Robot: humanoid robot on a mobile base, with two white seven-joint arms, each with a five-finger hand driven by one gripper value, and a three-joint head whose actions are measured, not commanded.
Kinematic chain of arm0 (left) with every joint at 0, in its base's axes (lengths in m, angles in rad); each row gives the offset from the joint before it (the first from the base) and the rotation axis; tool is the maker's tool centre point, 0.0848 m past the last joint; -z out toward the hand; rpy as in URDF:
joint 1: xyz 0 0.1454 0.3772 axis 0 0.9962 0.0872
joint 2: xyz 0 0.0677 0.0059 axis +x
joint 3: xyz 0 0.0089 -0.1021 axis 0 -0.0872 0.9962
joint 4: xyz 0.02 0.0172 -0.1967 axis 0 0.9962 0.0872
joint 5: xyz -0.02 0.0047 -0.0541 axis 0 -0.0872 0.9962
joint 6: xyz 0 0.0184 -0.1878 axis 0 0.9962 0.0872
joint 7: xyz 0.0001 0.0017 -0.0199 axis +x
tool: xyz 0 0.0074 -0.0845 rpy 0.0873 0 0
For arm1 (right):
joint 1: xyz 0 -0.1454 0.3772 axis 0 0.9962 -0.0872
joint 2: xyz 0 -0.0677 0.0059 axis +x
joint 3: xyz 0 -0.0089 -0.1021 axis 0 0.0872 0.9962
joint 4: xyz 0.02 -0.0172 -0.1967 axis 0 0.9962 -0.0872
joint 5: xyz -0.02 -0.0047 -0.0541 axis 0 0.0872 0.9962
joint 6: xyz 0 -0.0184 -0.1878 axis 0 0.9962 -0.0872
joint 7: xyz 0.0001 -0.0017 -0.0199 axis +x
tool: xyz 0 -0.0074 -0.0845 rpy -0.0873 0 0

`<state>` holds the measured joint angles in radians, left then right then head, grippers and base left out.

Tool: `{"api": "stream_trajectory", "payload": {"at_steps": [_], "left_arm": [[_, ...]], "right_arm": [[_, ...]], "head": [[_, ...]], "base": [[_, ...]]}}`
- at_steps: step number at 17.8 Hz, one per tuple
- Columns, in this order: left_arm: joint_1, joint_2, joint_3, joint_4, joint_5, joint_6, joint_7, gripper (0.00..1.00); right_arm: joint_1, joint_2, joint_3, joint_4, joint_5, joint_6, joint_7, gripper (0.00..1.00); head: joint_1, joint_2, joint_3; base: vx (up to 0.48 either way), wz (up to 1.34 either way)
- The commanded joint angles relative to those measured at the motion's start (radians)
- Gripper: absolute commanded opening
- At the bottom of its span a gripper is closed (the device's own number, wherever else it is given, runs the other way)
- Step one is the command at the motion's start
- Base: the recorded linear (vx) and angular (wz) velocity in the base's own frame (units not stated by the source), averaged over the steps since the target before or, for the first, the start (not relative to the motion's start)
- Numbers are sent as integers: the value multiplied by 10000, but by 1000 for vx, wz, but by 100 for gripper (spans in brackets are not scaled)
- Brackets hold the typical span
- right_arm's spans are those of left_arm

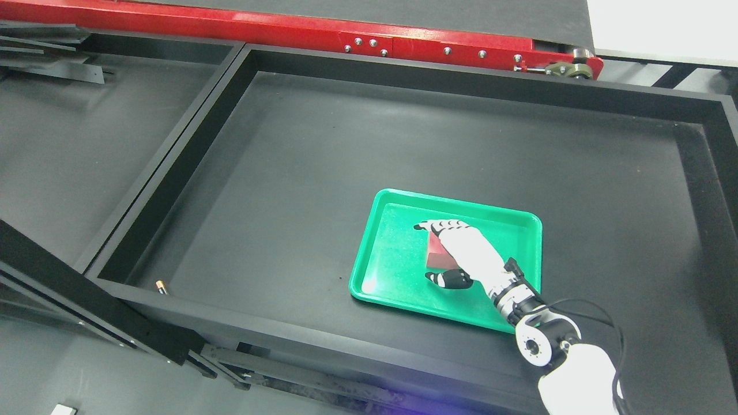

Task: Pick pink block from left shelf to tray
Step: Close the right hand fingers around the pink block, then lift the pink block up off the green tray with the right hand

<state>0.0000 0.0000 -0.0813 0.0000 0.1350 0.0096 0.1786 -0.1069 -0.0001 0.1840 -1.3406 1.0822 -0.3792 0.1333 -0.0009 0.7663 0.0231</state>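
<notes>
Not done yet | pink block rests under the right hand, fingers not yet closed around it | green tray lies directly beneath | grip and lift remain.

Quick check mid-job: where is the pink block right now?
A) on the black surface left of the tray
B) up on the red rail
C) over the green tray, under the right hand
C: the pink block shows beneath the right hand, inside the rim of the green tray.
</notes>
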Motion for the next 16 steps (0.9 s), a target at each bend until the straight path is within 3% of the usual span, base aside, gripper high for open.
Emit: {"api": "stream_trajectory", "payload": {"at_steps": [1, 6, 8, 11, 16], "left_arm": [[-307, 174, 0, -175, 0, -4, 8, 100], [-292, 174, 0, -175, 0, -4, 8, 100], [-292, 174, 0, -175, 0, -4, 8, 100], [-292, 174, 0, -175, 0, -4, 8, 100], [-292, 174, 0, -175, 0, -4, 8, 100]], "right_arm": [[-97, -174, 32, 566, 253, 19, -167, 50], [-97, -174, -45, 598, 727, 19, -917, 14], [-97, -174, -106, 567, 942, -12, -1331, 5], [-97, -174, -382, 384, 898, -58, -1914, 4], [71, -174, -888, -1255, 683, -471, -3815, 4]], "head": [[0, 0, 0], [0, 0, 0], [0, 0, 0], [0, 0, 0], [0, 0, 0]], "base": [[0, 0], [0, 0], [0, 0], [0, 0], [0, 0]]}}
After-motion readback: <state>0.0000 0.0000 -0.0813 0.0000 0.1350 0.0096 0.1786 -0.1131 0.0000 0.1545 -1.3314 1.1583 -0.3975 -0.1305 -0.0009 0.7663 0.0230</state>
